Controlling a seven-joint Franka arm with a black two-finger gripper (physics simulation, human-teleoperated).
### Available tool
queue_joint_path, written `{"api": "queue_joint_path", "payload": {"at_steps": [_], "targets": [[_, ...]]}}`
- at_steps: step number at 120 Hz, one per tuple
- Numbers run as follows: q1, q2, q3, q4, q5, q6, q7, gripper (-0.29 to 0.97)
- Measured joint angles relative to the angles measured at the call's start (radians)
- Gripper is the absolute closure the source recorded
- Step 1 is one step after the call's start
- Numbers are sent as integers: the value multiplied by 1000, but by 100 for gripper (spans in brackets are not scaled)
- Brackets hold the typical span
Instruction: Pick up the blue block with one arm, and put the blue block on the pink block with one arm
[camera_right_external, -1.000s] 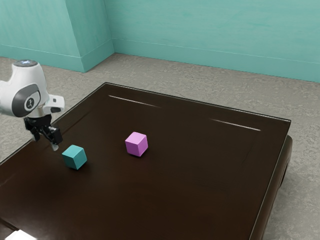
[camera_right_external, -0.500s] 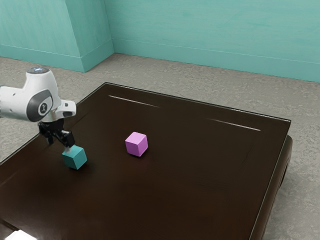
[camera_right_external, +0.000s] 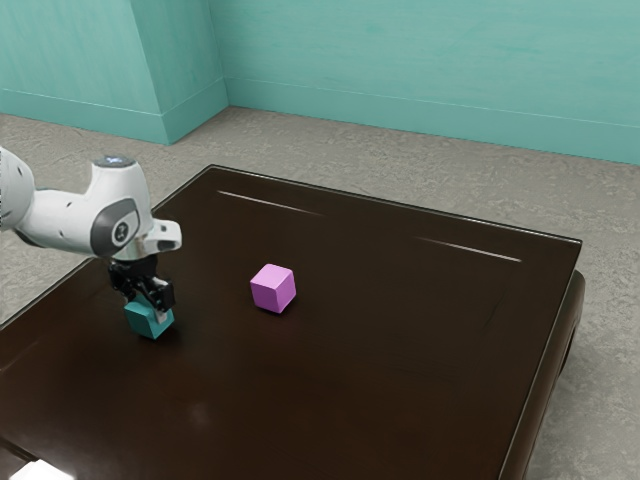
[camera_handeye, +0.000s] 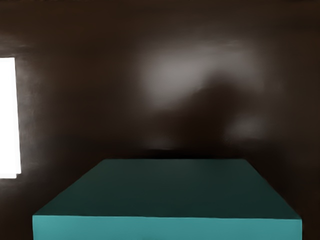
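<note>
We see our arm (camera_right_external: 75, 215) come in from the exterior view's left and bend down over the near-left part of the table (camera_right_external: 400, 350). Our gripper (camera_right_external: 150, 298) points straight down and sits right on top of the blue block (camera_right_external: 148, 322). The black fingers (camera_right_external: 163, 293) stand spread about as wide as the block, with their tips at its upper edges. They hide its top face, and only its lower half shows beneath them. From this side angle we cannot be sure that the pads are clear of its sides, but they look apart from it rather than pinching it.

The blue block rests flat on the dark tabletop. The pink block (camera_right_external: 273, 288) also sits on the table, toward the exterior view's right of the blue one and well apart from it. It stands alone, with one corner turned toward the camera.

In the wrist view the blue block (camera_handeye: 167, 192) lies just under our hand, its flat top and a strip of one lighter side showing. Beyond it the table (camera_handeye: 200, 75) carries a soft pale sheen and a dark shadow. A bright white patch (camera_handeye: 9, 117) shows off to one side of the block.
</note>
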Motion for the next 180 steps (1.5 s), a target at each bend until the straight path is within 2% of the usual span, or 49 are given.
{"api": "queue_joint_path", "payload": {"at_steps": [20, 42, 57, 66, 82, 98, 117, 146, 180], "targets": [[0, 5, -4, 2, 12, 1, -13, 28], [6, -16, -18, 1, 35, -2, -31, 33], [7, -97, -48, 16, 41, -43, -43, 34], [8, -118, -73, 62, 23, -86, -49, 34], [8, -123, -108, 150, -63, -158, -57, 35], [2, -79, -165, 242, -102, -205, -66, 35], [-11, 3, -205, 339, -109, -240, -78, 35], [-55, 37, -212, 371, -108, -261, -98, 36], [-103, 156, -211, 515, -83, -295, -113, 36]]}}
